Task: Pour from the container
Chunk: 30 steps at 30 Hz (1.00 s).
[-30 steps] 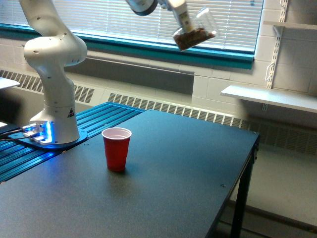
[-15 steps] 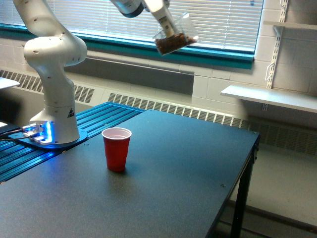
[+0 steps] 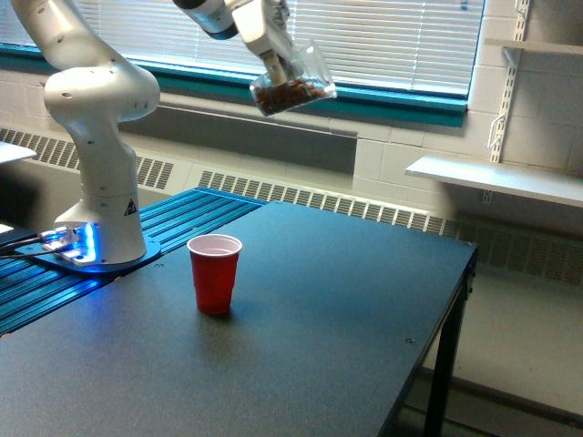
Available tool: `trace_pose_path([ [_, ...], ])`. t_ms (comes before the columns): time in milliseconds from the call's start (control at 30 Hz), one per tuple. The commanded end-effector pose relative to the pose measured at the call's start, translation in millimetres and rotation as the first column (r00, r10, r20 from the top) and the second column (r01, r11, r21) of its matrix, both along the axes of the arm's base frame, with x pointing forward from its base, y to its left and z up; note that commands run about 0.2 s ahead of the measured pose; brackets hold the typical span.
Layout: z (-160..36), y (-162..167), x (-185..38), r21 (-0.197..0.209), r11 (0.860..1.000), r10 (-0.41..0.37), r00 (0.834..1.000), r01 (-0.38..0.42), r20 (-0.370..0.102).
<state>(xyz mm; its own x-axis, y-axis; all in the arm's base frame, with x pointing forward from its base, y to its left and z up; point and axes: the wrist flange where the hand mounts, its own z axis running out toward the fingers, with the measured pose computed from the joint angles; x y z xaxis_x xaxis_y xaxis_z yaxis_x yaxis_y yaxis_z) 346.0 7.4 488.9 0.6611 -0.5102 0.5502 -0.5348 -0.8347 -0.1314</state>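
Note:
In the exterior view the container (image 3: 293, 80) is a small clear cup with brown granular bits lying along its lower side. It hangs tilted high in the air, in front of the window blinds. My gripper (image 3: 273, 56) is shut on it from the upper left. A red cup (image 3: 215, 273) with a white inside stands upright on the dark table, well below the container and a little to the exterior view's left of it. The red cup looks empty.
The arm's white base (image 3: 102, 191) stands at the exterior view's left on a blue ribbed surface (image 3: 182, 223). The dark table (image 3: 346, 346) ends at an edge on the right. A white shelf (image 3: 496, 177) juts from the wall at the right.
The gripper and the container have moved towards the exterior view's left and slightly down, closer to a spot above the red cup. The red cup has not moved.

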Motion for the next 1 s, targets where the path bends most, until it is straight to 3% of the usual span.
trace_pose_path([
  [33,-2.1,-3.9,-13.0,0.018,0.999,-0.048,0.999,0.048,-0.004],
  [1000,-54.1,-11.6,-55.2,0.046,0.979,-0.194,0.974,0.2,-0.113],
])
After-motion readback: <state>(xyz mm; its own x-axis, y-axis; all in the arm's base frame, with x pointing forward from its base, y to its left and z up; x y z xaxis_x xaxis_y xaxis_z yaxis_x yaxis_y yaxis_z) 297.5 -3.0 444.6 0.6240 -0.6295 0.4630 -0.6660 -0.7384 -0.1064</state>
